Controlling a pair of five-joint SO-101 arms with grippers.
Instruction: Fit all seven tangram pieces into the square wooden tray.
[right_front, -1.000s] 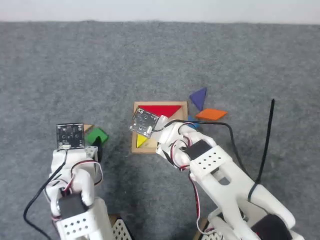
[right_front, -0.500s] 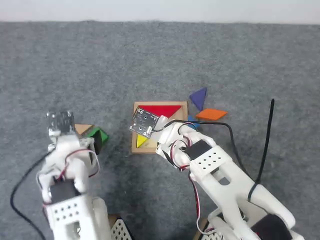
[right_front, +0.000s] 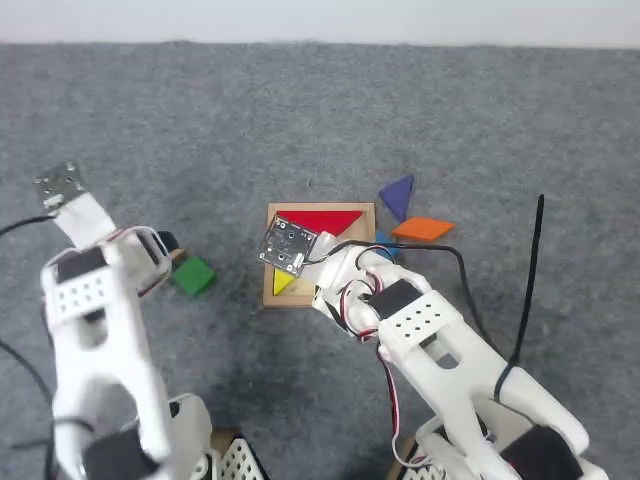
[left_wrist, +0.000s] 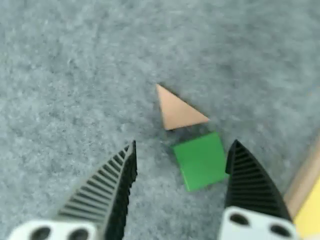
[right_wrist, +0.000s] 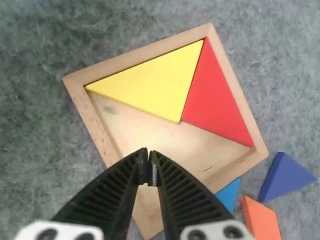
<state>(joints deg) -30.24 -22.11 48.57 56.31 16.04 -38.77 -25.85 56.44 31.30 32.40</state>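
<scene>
The square wooden tray (right_front: 370, 211) (right_wrist: 80, 107) holds a red triangle (right_front: 320, 220) (right_wrist: 215, 100) and a yellow triangle (right_front: 283, 283) (right_wrist: 150, 85). My right gripper (right_wrist: 145, 157) hangs shut and empty over the tray's bare wooden floor. A green square (right_front: 192, 276) (left_wrist: 201, 161) lies on the carpet left of the tray, with a tan triangle (left_wrist: 177, 110) just beyond it. My left gripper (left_wrist: 183, 146) (right_front: 165, 243) is open above them, the square between its fingers but lower down. A purple triangle (right_front: 398, 195) (right_wrist: 282, 175), an orange parallelogram (right_front: 421, 228) (right_wrist: 260, 220) and a light blue piece (right_front: 385, 240) (right_wrist: 230, 195) lie right of the tray.
Grey carpet (right_front: 300, 110) covers the whole table. A black cable (right_front: 530, 290) runs along the right arm. The tray's edge (left_wrist: 305, 175) shows close beside the green square.
The left arm has come down a little and shifted sideways, still over the green square, which stays on the carpet. The right arm has not moved.
</scene>
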